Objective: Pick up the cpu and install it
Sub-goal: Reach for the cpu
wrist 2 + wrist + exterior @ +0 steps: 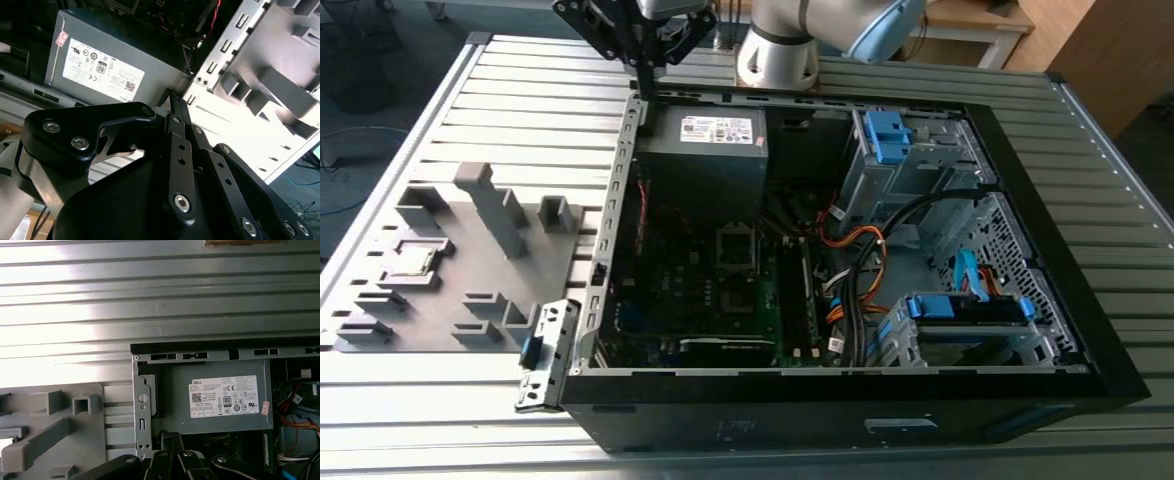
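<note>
- Exterior view: the black, multi-link gripper (644,88) hangs from the pale grey robot arm (781,40). It is above the rear corner of the open black computer case (854,405), beside the grey box-shaped power supply with a white label (707,140). Its fingers point down, pressed together into one thin line, with nothing between them.
- Exterior view: the cpu (416,262), a small flat square chip with a silvery top, lies level in a recess of the grey moulded fixture tray (447,295). The tray rests on the slatted aluminium worktop (534,90), outside the case.
- Exterior view, key relation: the cpu lies well apart from the fingers, toward the exterior view's left and nearer the camera. Being square, it offers no long axis. What appears to be the metal-framed socket (736,245) sits on the motherboard inside the case.
- Second wrist view: the gripper (172,100) tapers to closed, empty tips between the power supply (105,70) and the fixture tray (250,125).
- First wrist view: the gripper (167,437) sits at the case edge, with the power supply (215,397) on one side and the fixture tray (90,440) on the other. The worktop (150,300) lies beyond.
</note>
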Motion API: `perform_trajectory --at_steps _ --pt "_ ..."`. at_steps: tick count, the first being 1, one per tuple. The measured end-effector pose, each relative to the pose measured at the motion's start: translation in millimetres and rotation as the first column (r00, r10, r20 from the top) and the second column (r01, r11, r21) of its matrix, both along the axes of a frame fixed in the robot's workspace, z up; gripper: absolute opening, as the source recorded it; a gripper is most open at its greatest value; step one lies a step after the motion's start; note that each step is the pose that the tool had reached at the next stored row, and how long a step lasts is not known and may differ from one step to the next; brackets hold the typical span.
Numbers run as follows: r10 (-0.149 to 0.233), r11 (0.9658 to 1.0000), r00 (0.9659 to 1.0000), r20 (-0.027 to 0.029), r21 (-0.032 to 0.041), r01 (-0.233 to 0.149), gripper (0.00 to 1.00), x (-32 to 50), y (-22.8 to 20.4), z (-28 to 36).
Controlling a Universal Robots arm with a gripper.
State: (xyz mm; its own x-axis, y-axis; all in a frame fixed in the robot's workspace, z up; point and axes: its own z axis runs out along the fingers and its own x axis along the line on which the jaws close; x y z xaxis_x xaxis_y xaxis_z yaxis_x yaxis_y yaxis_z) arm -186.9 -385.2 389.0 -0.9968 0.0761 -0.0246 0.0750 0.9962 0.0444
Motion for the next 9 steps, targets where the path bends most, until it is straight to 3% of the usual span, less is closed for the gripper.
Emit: perform_trajectory --at_steps 9 --pt "0.0 1.0 1.0 0.0 0.0 0.0 0.11 -18.7 4.5 -1.5"
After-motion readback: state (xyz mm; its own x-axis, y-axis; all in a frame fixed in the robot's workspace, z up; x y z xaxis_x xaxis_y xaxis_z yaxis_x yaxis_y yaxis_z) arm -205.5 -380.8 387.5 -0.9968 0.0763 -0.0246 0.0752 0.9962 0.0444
